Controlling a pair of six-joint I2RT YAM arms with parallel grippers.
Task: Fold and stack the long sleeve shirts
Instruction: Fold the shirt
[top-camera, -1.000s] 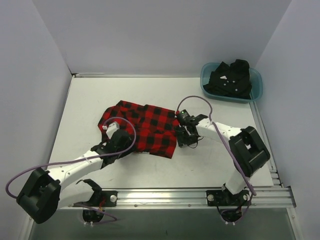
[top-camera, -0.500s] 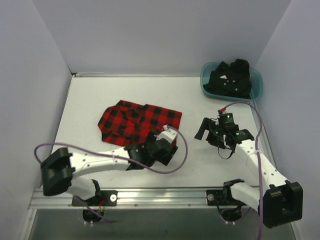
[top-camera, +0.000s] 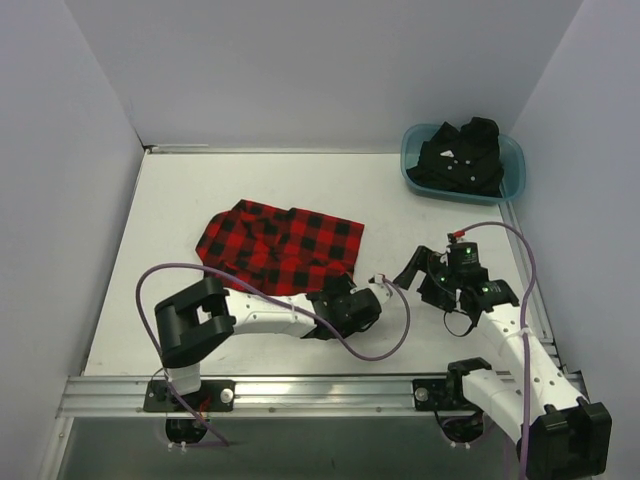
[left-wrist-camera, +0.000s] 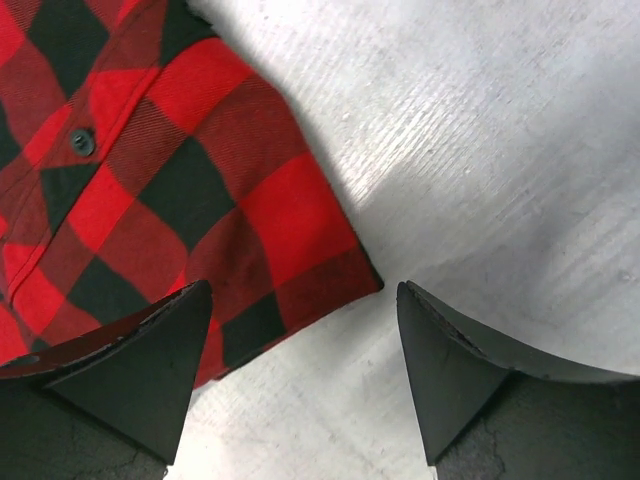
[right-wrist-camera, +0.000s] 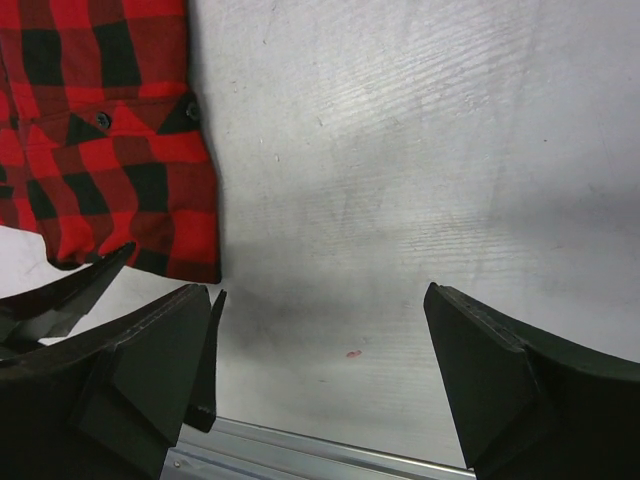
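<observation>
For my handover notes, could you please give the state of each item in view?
Flannel shirt: loosely folded, flat on the table, unheld.
Black shirt: crumpled inside the teal tub.
Teal tub: upright, holding that shirt.
Left pincer: open, empty, over the flannel's corner.
Right pincer: open, empty, over the table.

Bright, even light throws soft grey shadows on the table (top-camera: 250, 180); all views sharp.

The left gripper (top-camera: 341, 301) covers the red-and-black flannel's (top-camera: 285, 248) 5 o'clock corner; both wrist views crop it at 10 o'clock.
</observation>
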